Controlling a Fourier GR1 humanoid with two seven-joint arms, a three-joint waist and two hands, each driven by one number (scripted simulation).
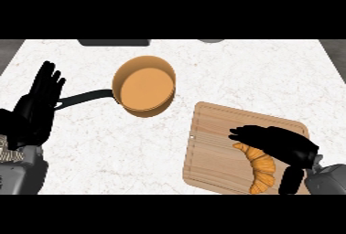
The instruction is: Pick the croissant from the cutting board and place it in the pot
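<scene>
While the left hand point(37, 103) rests open, the right hand point(280, 142) covers the croissant point(260, 167) — fingers relaxed.

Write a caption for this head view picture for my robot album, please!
The right robot hand reaches over the croissant on the cutting board, with the orange pot waiting nearby.
</scene>
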